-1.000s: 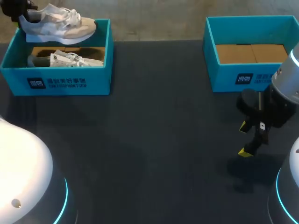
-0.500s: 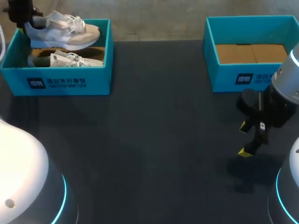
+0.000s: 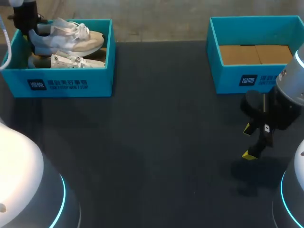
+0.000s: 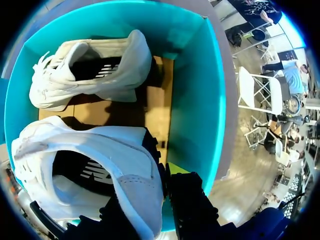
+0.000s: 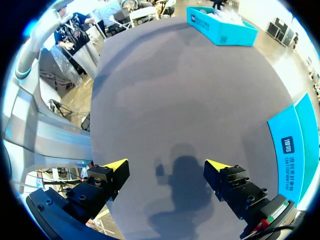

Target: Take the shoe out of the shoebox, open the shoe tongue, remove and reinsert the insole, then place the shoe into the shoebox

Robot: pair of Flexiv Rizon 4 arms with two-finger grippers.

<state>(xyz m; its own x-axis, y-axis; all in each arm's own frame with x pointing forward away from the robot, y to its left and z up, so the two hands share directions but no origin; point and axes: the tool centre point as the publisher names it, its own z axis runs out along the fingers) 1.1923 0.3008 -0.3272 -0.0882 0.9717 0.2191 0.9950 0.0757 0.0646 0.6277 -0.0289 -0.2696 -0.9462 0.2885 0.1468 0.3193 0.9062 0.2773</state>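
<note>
A white and beige shoe (image 3: 66,40) hangs toe to the right over the left teal shoebox (image 3: 61,83). My left gripper (image 3: 28,27) is shut on its heel. In the left wrist view the held shoe (image 4: 85,170) shows its dark opening, its heel wall pinched in the left gripper (image 4: 162,187). Beneath it a second white shoe (image 4: 90,75) lies on the cardboard floor of the box (image 4: 200,100); the head view shows that second shoe (image 3: 71,61) too. My right gripper (image 3: 247,141) hangs open over bare table, seen as the right gripper (image 5: 167,167) with nothing between its fingers.
A second teal shoebox (image 3: 256,78) with a cardboard floor stands at the back right, just behind my right gripper; its wall (image 5: 295,145) shows beside that gripper. The dark table (image 3: 156,142) lies between the two boxes.
My left gripper has moved the held shoe down and slightly right, from above the box's far rim into its opening. The right arm has not moved.
</note>
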